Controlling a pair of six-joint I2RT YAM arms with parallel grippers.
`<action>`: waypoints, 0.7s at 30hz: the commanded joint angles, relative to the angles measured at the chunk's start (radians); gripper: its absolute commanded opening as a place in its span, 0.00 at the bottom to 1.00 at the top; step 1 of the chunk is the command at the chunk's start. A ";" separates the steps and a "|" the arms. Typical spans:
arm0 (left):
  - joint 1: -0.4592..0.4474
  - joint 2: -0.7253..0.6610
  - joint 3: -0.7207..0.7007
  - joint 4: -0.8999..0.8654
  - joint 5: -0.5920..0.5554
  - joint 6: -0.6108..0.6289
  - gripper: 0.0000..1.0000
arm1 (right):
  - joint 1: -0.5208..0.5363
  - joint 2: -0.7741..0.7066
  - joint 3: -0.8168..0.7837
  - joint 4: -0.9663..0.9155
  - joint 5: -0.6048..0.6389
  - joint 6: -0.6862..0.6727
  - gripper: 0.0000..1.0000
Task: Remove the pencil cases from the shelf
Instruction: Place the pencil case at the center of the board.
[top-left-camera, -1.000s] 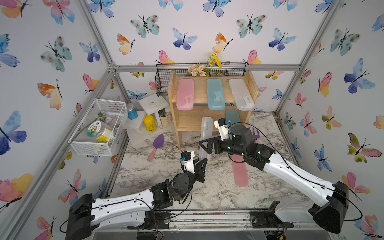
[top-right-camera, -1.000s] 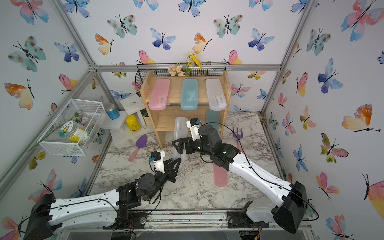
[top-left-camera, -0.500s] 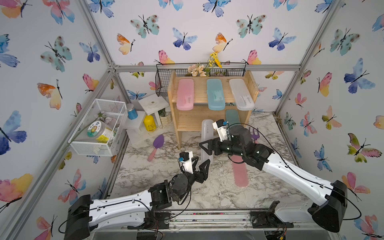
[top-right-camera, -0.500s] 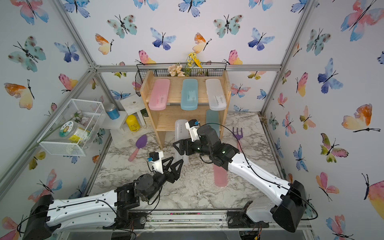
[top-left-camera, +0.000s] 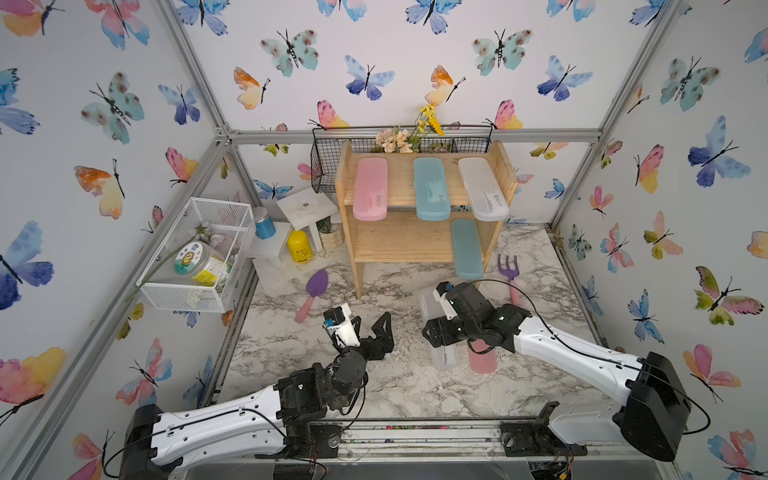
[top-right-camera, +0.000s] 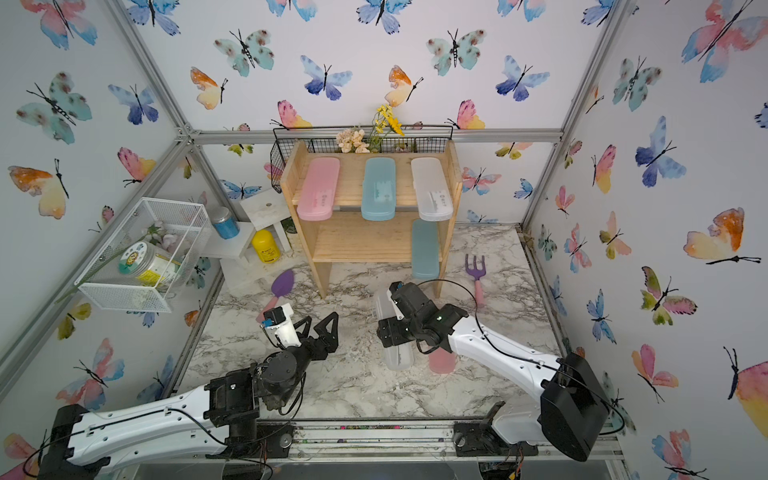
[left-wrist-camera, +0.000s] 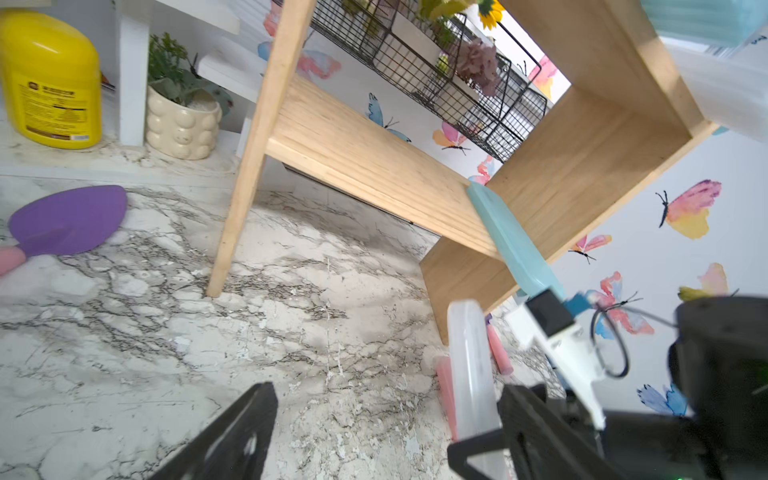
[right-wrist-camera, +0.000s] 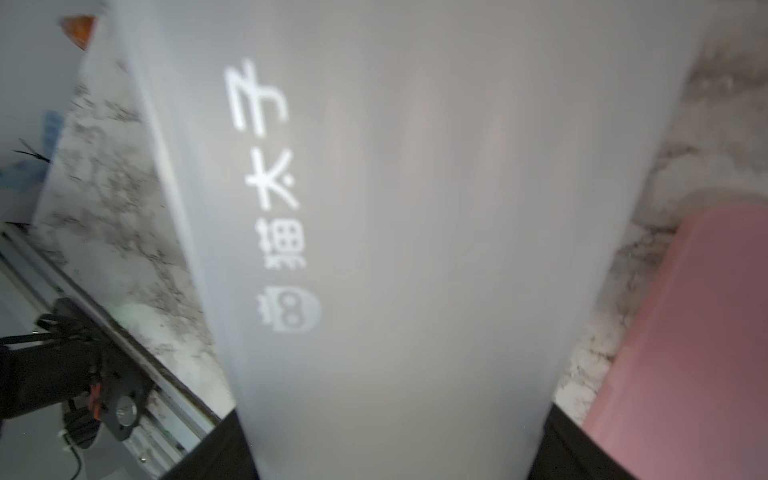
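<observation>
A frosted clear pencil case (top-left-camera: 440, 332) sits crosswise in the right gripper (top-left-camera: 432, 332), whose jaws are clamped on its long sides above the marble tabletop (top-left-camera: 291, 357), just beside a pink pencil case (top-left-camera: 482, 359) lying flat there. On the pine shelf (top-left-camera: 505, 166), 3 cases lie on the top tier: pink (top-left-camera: 370, 189), teal-blue (top-left-camera: 431, 189) and frosted clear (top-left-camera: 483, 189), while another teal-blue case (top-left-camera: 466, 248) overhangs the lower tier's front edge. The left gripper (top-left-camera: 370, 328) hangs with jaws spread wide and empty, near a purple trowel (top-left-camera: 314, 289).
</observation>
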 joint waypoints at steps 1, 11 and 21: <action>-0.001 -0.013 -0.013 -0.071 -0.079 -0.039 0.90 | 0.000 0.052 -0.022 -0.031 0.081 0.046 0.82; 0.011 0.010 -0.024 -0.076 -0.063 -0.069 0.92 | -0.074 0.194 0.014 -0.010 0.117 0.074 0.84; 0.061 0.007 -0.038 -0.068 -0.001 -0.080 0.92 | -0.135 0.250 0.049 0.013 0.107 0.060 0.86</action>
